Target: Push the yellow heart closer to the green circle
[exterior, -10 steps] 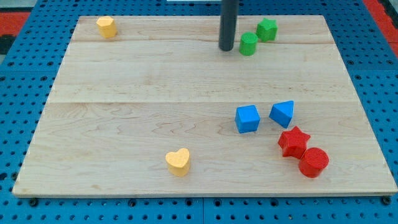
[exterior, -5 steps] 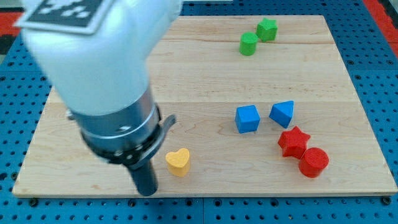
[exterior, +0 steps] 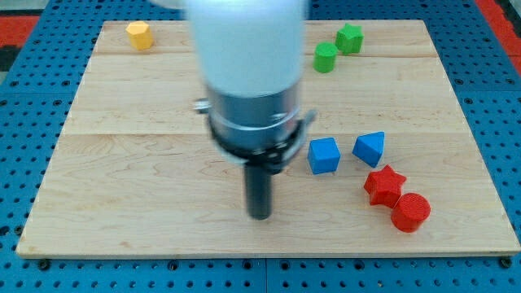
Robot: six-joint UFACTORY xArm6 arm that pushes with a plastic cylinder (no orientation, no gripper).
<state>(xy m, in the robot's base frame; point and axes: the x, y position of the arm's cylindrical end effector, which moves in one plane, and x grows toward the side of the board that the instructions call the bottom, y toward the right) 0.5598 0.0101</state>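
Note:
My tip (exterior: 260, 216) rests on the wooden board (exterior: 122, 163) near the view's bottom centre, under the large white and grey arm body that fills the middle of the view. The yellow heart does not show; the arm may be hiding it. The green circle (exterior: 326, 57) stands near the view's top, right of centre, far above and to the right of my tip.
A green star (exterior: 349, 38) sits just up and right of the green circle. A second yellow block (exterior: 139, 34) is at the top left. A blue cube (exterior: 324, 155), blue triangle (exterior: 369, 148), red star (exterior: 384, 185) and red circle (exterior: 409, 212) lie at the right.
The arm swept from the top centre down to the bottom left, then right. My tip now stands where the yellow heart's right side was; the heart is no longer visible.

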